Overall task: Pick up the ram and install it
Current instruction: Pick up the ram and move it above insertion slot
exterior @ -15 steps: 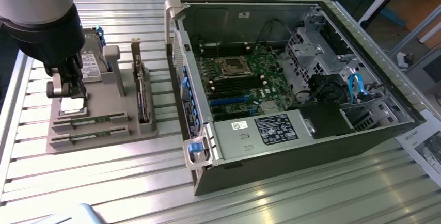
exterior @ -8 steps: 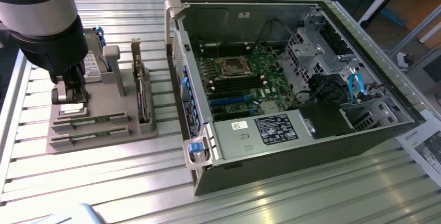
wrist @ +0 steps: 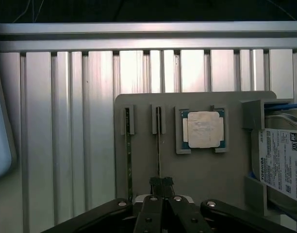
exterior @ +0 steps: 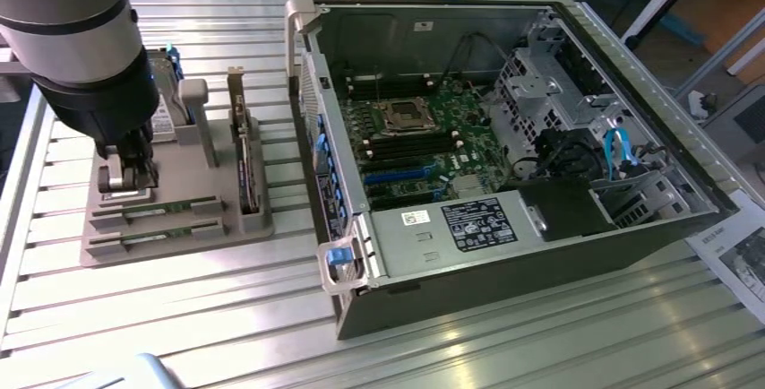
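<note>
Table [exterior: 179, 317]: ribbed metal, carrying everything below.
Tray [exterior: 179, 250]: grey holder at 9 o'clock in the exterior view, well apart from the case.
Second ram [exterior: 167, 232]: lies on edge in the tray's front slot, untouched, just beside the ram and parallel to it.
Ram [wrist: 158, 145]: thin green stick on edge, seated in the next slot back, between the second ram and the CPU. In the exterior view it sits at 8 o'clock, just under the gripper.
Gripper [wrist: 161, 181]: down at the tray over one end of the ram. The fingers [wrist: 155, 182] are drawn narrow, nearly together, still above the stick's end and not yet around it, so the hand is not holding the ram, which has not left its slot.
Arm [exterior: 84, 48]: stands upright over the tray at 10 o'clock.
CPU [wrist: 203, 129]: square silver chip, flat in its own pocket beside the ram's slot.
Drive [wrist: 284, 162]: labelled, in the tray's far bay past the CPU.
Card [exterior: 247, 169]: dark, upright along the tray's case-side edge.
Case [exterior: 502, 290]: lies open on its side from centre to 3 o'clock.
Board [exterior: 418, 138]: green, inside the case, with an empty CPU socket and dark long slots beside it.
</note>
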Robot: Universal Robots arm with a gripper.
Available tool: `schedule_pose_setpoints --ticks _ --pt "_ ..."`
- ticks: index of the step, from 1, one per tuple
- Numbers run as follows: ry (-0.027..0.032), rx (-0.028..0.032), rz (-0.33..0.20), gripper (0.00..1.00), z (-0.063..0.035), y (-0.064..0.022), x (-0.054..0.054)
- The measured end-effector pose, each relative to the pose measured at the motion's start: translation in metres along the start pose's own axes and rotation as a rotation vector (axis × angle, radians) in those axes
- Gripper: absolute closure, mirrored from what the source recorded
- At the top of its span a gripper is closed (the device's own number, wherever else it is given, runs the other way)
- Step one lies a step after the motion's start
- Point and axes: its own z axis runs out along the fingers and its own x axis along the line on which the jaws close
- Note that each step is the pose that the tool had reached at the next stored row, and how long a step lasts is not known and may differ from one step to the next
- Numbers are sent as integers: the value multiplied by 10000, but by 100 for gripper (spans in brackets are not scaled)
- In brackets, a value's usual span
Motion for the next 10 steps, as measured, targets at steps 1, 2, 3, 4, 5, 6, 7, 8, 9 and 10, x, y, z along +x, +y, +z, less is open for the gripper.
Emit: schedule_pose_setpoints --ticks 1,2,3,4,5,6,7,8,9,10 --pt "2 -1 0 90 0 0 0" --pt "1 -1 0 90 0 0 0" --pt "1 -1 0 90 0 0 0" --pt "-1 1 -2 90 2 -1 7" --pt "0 1 -1 90 1 -2 34" --pt "1 -1 0 90 -1 -2 62" --pt "1 -3 0 90 -1 -2 105" --pt "0 -5 1 90 -2 -3 158" --pt "1 -8 0 90 -5 -4 220" --pt "1 -10 0 90 -6 -6 270"
